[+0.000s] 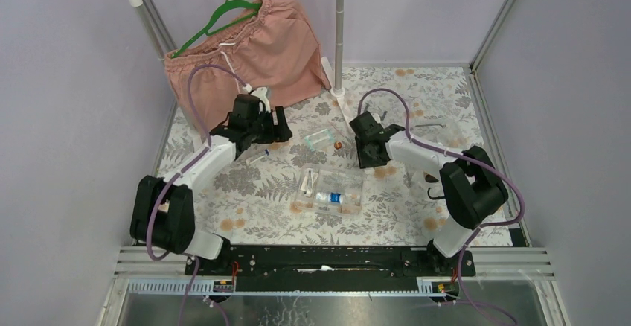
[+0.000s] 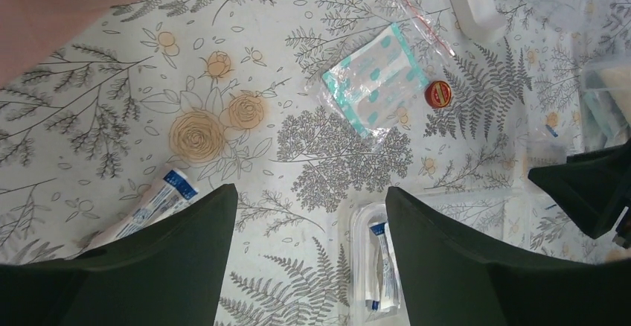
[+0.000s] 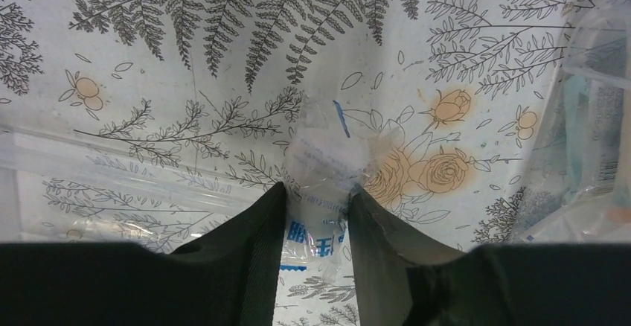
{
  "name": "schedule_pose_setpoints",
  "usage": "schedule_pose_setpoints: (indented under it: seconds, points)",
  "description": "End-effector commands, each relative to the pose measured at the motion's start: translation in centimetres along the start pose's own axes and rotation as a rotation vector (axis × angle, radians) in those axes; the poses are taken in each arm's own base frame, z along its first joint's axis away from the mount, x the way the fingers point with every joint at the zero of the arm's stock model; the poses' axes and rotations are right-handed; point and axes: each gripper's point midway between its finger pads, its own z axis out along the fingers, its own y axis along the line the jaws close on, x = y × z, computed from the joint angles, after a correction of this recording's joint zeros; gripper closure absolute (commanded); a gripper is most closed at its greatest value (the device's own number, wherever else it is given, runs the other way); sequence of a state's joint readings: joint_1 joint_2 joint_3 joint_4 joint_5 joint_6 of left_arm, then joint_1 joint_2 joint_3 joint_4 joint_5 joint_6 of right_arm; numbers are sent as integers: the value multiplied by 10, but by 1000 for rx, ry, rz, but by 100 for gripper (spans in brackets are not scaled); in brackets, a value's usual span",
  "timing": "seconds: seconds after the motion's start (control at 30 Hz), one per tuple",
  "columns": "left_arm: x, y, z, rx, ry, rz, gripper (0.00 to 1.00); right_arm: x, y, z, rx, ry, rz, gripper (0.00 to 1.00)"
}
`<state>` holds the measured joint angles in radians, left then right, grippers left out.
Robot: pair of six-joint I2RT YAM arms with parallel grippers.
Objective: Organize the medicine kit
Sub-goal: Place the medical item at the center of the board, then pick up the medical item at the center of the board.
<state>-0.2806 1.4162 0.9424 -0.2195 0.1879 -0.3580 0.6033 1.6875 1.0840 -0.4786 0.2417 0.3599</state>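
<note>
The right gripper (image 3: 316,201) clenches a small clear crinkly plastic sachet with blue print (image 3: 321,155), which sticks out beyond its fingertips. The sachet is likely light, limp and slippery, so a mid-body hold suits it. The left gripper (image 2: 311,207) gapes, empty.

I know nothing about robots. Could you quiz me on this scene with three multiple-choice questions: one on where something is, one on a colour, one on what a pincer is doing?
1. Where is the clear box?
A. hanging on a rail
B. in the middle of the table
C. at the far right edge

2. What colour is the hanger?
A. green
B. red
C. black

3. What is the right pincer doing?
A. gaping, empty
B. out of sight
C. pinching a clear packet

Answers: 1 B, it lies open mid-table; 2 A, green above the pink shorts; 3 C, the packet is squeezed between its fingers.
</note>
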Motion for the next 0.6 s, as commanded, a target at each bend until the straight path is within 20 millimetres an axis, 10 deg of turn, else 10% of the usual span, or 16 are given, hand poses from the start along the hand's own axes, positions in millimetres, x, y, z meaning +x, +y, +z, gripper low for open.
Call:
schedule_pose_setpoints:
  seconds: [0.0, 0.57]
  points:
    - [-24, -19, 14, 59, -33, -7, 19, -14, 7, -14, -50, -75, 31, 54]
    - [3, -29, 110, -20, 157, 105, 28, -29, 13, -62, -176, -213, 104, 40]
